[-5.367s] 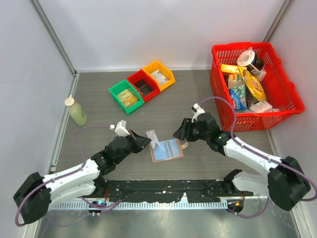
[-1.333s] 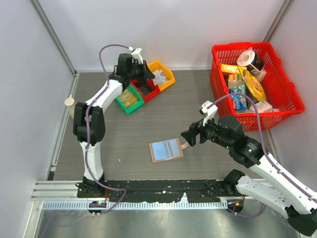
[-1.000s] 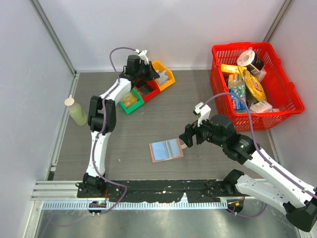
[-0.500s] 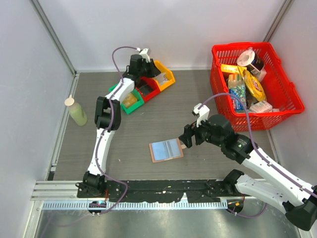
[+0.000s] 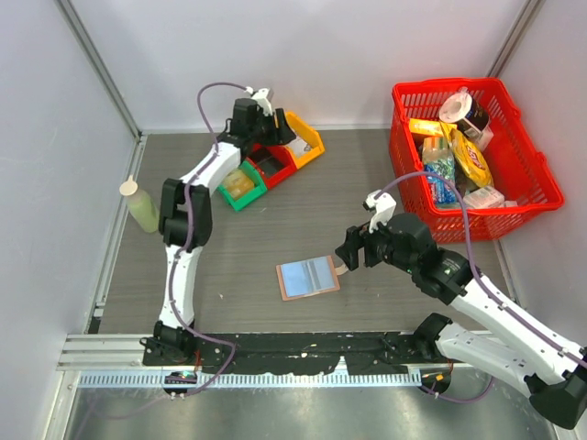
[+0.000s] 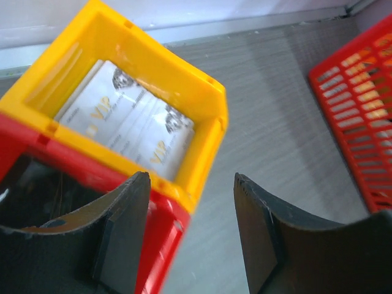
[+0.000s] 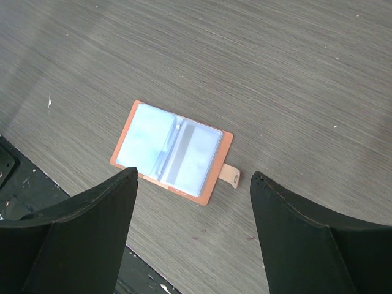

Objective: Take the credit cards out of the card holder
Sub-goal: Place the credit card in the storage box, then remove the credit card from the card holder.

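Top external: fixed, high behind the arm bases (image 5: 170,341) at frame bottom, tilted down across the whole table (image 5: 275,211) to the back wall.
Left wrist: very close, angled down past the left fingers (image 6: 122,233) at frame bottom onto the yellow bin (image 6: 205,131); red basket (image 6: 361,104) at right edge.
Right wrist: higher up, near straight down, right fingers (image 7: 79,233) at bottom, card holder (image 7: 171,151) centred.
Overlap with top view: yellow bin (image 5: 310,129) upper left-centre, red basket (image 5: 468,227) upper right, card holder (image 5: 308,276) centre.

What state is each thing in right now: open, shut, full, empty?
card holder, lying open, flat on the table.
credit cards, lying in the yellow bin.
left gripper, open, empty, above the yellow bin.
right gripper, open, empty, above the card holder.
red basket, full of groceries.
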